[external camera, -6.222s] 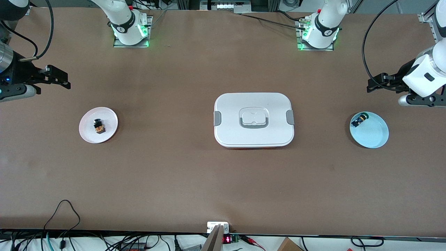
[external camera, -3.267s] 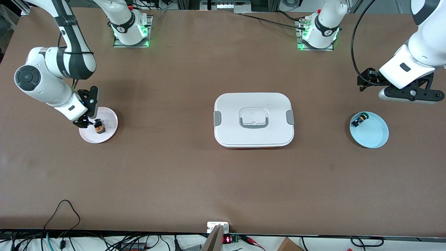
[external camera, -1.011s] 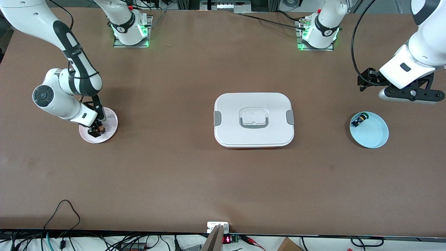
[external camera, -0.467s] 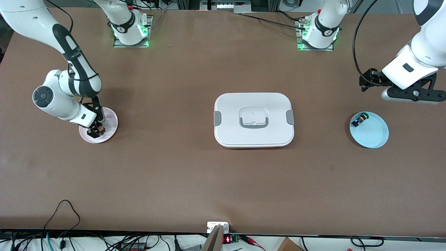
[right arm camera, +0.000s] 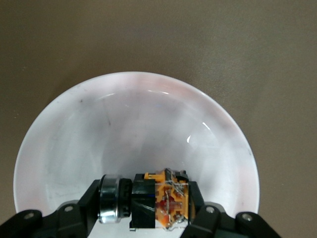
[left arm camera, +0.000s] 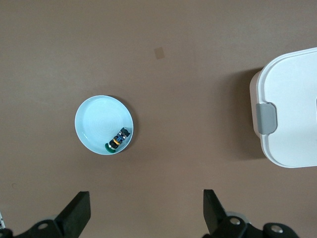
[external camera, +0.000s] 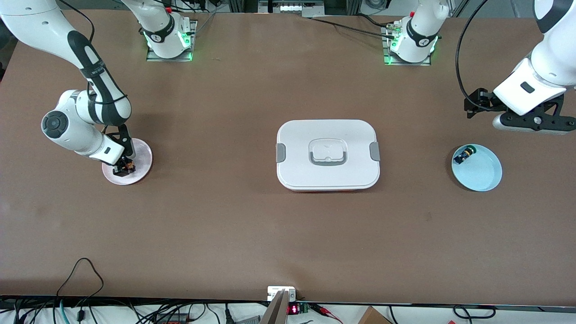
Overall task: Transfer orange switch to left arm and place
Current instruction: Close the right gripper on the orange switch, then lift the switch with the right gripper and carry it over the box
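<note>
- Your right tool [external camera: 124, 168] is down inside the small round pink-white plate [external camera: 141, 155] at the right arm's end of the brown desk [external camera: 234, 225], its black fingers [right arm camera: 195, 196] clamped on the tiny orange switch with the black top [right arm camera: 166, 201].
- In your right wrist view the switch lies on its side between the two fingers, its silver ring toward one finger and its orange body against the other, low in the plate's bowl.
- Your left tool [left arm camera: 146, 213] hangs in the air with its fingers spread wide apart and nothing between them; that arm is waiting.
- Below your left tool and a little nearer the front camera you have the round pale-blue plate [external camera: 483, 173], with a small black part with blue and yellow-green bits [external camera: 463, 155] lying at its rim.
- The big flat white rounded box with grey side clips [external camera: 328, 154] sits mid-desk, well apart from both of your tools, lid on.
</note>
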Robot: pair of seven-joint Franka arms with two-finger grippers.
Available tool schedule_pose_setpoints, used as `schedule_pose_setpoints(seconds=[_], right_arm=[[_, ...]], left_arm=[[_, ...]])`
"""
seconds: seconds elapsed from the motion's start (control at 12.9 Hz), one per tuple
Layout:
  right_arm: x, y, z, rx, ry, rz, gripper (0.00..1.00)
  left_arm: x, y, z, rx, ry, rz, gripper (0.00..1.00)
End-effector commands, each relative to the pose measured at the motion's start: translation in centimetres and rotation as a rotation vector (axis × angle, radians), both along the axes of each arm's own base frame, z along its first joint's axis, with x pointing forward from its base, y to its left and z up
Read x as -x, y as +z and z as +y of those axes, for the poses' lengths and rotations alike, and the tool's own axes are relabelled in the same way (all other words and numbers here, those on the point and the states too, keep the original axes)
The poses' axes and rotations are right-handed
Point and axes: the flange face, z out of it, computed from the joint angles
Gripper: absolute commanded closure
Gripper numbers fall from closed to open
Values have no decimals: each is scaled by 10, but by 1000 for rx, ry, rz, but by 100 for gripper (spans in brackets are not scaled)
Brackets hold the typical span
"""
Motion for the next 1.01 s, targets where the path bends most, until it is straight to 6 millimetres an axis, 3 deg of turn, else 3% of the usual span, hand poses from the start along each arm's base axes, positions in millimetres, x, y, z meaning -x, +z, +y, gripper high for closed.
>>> schedule_pose_setpoints(seconds=[0.0,0.16,0.23,0.54,0.78,0.93], right_arm=[[-2,1,-3,-10,67,-42,86],[-5,16,6,-7,74,-41,98],[-7,31,23,-17,80,-19,99],[-21,102,106,-189,-37,84,99],[-27,129,156,-312,-142,143,100],[-25,144,206,-472,-214,193,100]], left_arm=[[-2,5,0,-16,1,0,0],[-1,6,-1,-16,-2,-1,0],[-1,6,-3,-16,-6,-3,0],[-2,8,-1,-15,-2,-7,0],[-2,8,-1,-15,2,-8,0],[-3,8,-1,-15,2,-9,0]])
